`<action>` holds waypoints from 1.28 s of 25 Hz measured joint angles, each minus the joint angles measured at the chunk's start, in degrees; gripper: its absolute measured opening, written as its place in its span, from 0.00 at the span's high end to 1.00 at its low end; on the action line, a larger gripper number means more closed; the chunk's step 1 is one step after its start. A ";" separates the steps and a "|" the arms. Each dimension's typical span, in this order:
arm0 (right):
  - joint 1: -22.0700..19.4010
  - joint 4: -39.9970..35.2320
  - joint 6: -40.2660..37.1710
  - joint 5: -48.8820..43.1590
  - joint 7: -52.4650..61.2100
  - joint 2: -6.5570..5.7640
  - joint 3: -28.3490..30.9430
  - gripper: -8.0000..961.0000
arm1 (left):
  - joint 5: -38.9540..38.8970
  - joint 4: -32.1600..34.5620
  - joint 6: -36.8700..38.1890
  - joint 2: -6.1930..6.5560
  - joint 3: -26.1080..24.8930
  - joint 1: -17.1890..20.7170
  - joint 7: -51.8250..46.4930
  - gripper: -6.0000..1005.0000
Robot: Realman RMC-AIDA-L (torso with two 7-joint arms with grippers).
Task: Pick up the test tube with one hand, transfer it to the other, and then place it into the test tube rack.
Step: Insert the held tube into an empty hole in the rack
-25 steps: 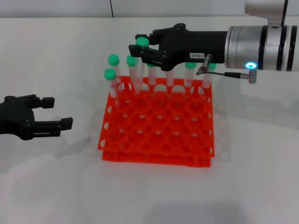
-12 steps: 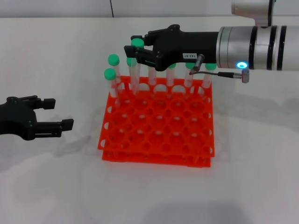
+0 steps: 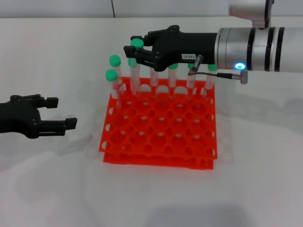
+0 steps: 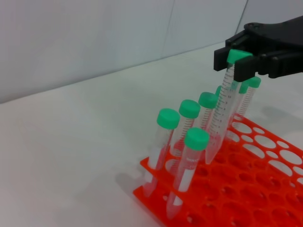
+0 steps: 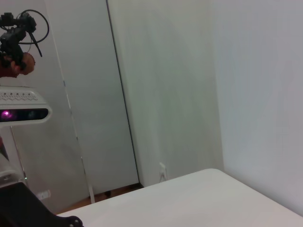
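Note the left gripper (image 3: 59, 113) well to the left of the test tube rack (image 3: 158, 135), low over the bench (image 3: 57, 189), fingers spread and empty. Over the rack's far-left holes, the right gripper (image 3: 132, 51) is clamped on the test tube (image 3: 136, 66) at its green cap, the tube's tip close above the rack.

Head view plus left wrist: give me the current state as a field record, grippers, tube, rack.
right gripper: shut on the test tube, gripping just below the green cap, above the rack's far-left area
test tube: near upright, tip at a rack hole; seated or not unclear
test tube rack: orange, other green-capped tubes along far rows
left gripper: open, empty, off to the rack's left
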 joint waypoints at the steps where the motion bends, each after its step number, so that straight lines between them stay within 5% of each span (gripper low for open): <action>1: 0.16 0.33 0.01 0.17 -0.19 0.00 -0.06 0.72 | 0.06 -0.31 -0.01 0.01 0.00 -0.20 0.01 0.14; 32: 0.08 4.43 1.44 10.27 -8.56 0.00 -4.80 0.72 | 0.12 -1.80 -0.74 -0.05 0.17 -0.91 1.01 0.14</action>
